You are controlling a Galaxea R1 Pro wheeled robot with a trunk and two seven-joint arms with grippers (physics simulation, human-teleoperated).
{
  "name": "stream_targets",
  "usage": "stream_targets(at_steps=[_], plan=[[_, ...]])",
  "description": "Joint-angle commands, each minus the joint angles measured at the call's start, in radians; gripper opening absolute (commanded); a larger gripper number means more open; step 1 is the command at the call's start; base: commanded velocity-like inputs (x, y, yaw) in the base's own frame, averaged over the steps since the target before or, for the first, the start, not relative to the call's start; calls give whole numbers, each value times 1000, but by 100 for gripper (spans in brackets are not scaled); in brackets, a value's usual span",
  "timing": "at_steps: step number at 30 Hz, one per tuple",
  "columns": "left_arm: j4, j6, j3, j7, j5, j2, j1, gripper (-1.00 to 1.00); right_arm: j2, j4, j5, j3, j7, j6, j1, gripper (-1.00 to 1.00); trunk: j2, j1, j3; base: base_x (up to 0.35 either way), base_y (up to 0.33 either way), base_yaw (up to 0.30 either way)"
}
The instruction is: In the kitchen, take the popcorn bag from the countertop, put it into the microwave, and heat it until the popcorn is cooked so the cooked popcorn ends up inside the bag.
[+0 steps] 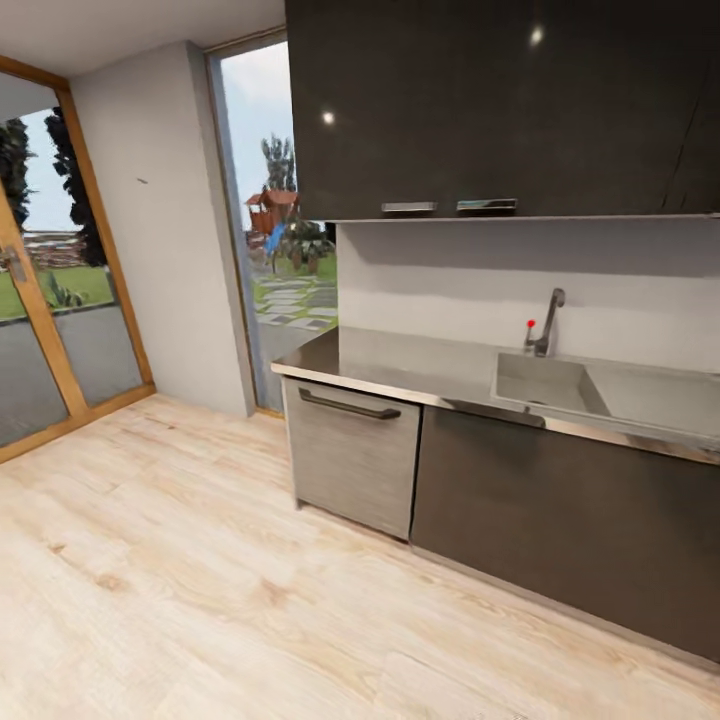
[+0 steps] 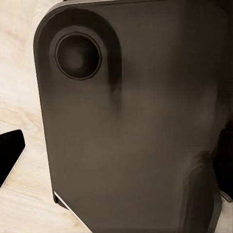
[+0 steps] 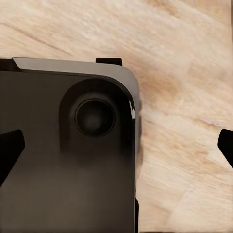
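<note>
One sink (image 1: pixel 560 385), one tap (image 1: pixel 546 322), two cabinet handles (image 1: pixel 408 207)

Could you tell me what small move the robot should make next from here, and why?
Probably turn the base or head to scan further along the kitchen: the head view takes in a grey worktop with a recessed steel sink, a curved metal tap and light wood floor, without a popcorn sack or microwave there.

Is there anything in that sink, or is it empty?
Empty as far as it shows: the sink basin looks bare grey and the tap isn't running; its near side is hidden.
</note>
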Motion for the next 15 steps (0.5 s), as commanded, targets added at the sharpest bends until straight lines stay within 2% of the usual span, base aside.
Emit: stream_targets(at_steps=[1,15], plan=[[-2,-1,0,-1,-1,0,1,100,0,-1,0,0,1,-2,1,100,0,0,-1,0,0,-297],[-2,-1,0,-1,-1,0,1,100,0,-1,0,0,1,-2,0,100,0,0,-1,0,0,-297]])
